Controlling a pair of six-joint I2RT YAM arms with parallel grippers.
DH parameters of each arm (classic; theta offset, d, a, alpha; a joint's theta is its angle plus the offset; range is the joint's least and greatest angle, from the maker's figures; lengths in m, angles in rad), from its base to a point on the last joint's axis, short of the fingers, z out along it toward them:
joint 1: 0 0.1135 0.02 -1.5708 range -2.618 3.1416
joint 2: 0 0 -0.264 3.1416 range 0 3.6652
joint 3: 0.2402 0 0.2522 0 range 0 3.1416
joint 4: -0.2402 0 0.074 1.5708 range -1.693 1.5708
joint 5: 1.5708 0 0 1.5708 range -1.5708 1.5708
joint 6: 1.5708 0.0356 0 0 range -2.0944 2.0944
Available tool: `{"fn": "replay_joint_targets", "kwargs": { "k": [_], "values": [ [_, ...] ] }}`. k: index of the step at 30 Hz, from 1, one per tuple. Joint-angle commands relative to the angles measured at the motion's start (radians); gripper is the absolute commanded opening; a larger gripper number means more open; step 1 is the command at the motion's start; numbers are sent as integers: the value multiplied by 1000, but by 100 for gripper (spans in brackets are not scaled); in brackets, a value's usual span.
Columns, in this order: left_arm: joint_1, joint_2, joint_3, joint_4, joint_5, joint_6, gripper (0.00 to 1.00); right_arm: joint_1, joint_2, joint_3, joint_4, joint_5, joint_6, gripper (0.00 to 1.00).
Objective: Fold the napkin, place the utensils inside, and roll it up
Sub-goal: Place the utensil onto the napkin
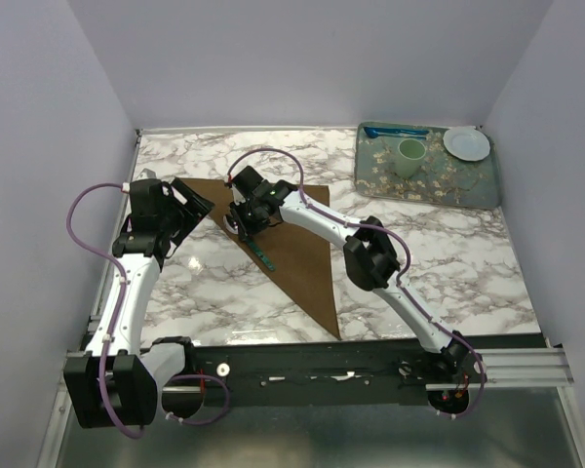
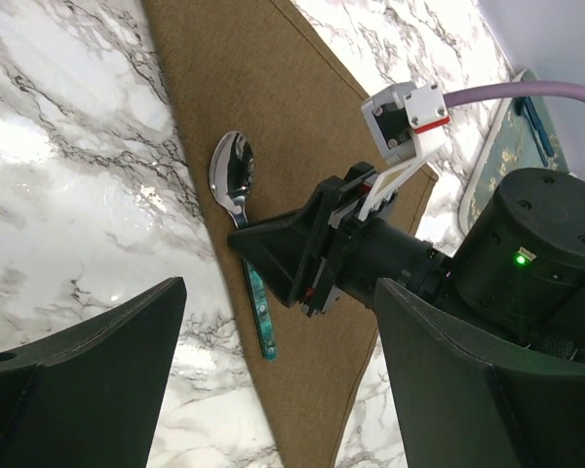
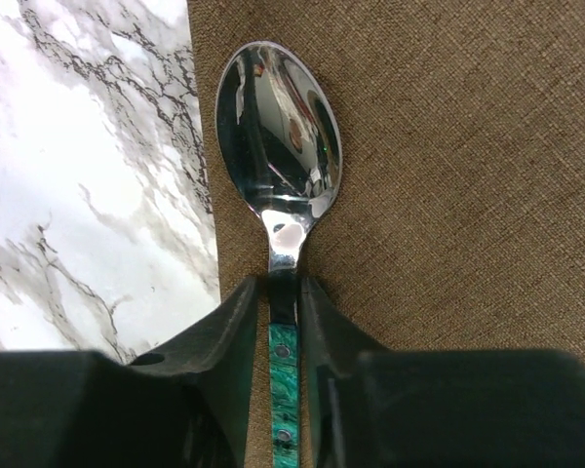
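Observation:
The brown napkin point(image 1: 297, 249) lies folded into a triangle on the marble table, its point toward the arms. It also shows in the left wrist view point(image 2: 273, 107) and the right wrist view point(image 3: 448, 146). The spoon point(image 1: 264, 256) lies flat along the napkin's left edge, silver bowl point(image 3: 278, 127) away from the arms and teal handle point(image 2: 263, 322) nearer. My right gripper point(image 1: 246, 222) is low over the spoon. Its fingers straddle the handle point(image 3: 285, 322) just below the bowl, with slivers of cloth showing either side. My left gripper point(image 1: 190, 207) hangs wide open and empty point(image 2: 278, 390) above the napkin's left corner.
A patterned green tray point(image 1: 468, 190) sits at the back right with a pale green cup point(image 1: 409, 156), a white plate point(image 1: 466, 143) and a bright blue plastic utensil point(image 1: 395, 131). Walls close in the table on three sides.

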Motion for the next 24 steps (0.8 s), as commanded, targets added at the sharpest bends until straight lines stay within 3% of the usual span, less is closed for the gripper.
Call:
{"fn": "replay_joint_targets", "kwargs": {
  "k": [1,4,15,18,19,22,24],
  "values": [
    [16,41,-4,40,36,-18,87,-3,-39,6,-25,60,-20,27],
    [19,61,7,53,38,-30,87,-3,-36,15,-22,58,-26,17],
    [41,115,22,88,70,-70,87,-3,-56,-12,-13,64,-13,17],
    [56,147,13,122,80,-100,87,-4,-65,-14,-18,67,-10,26],
    [70,165,7,161,90,-110,87,-4,-79,-15,-19,69,-10,37],
    [111,238,7,226,87,-136,86,-3,-106,-19,-24,76,-13,55],
    [133,297,28,255,84,-142,85,-4,-143,-22,-24,61,-13,61]
  ]
}}
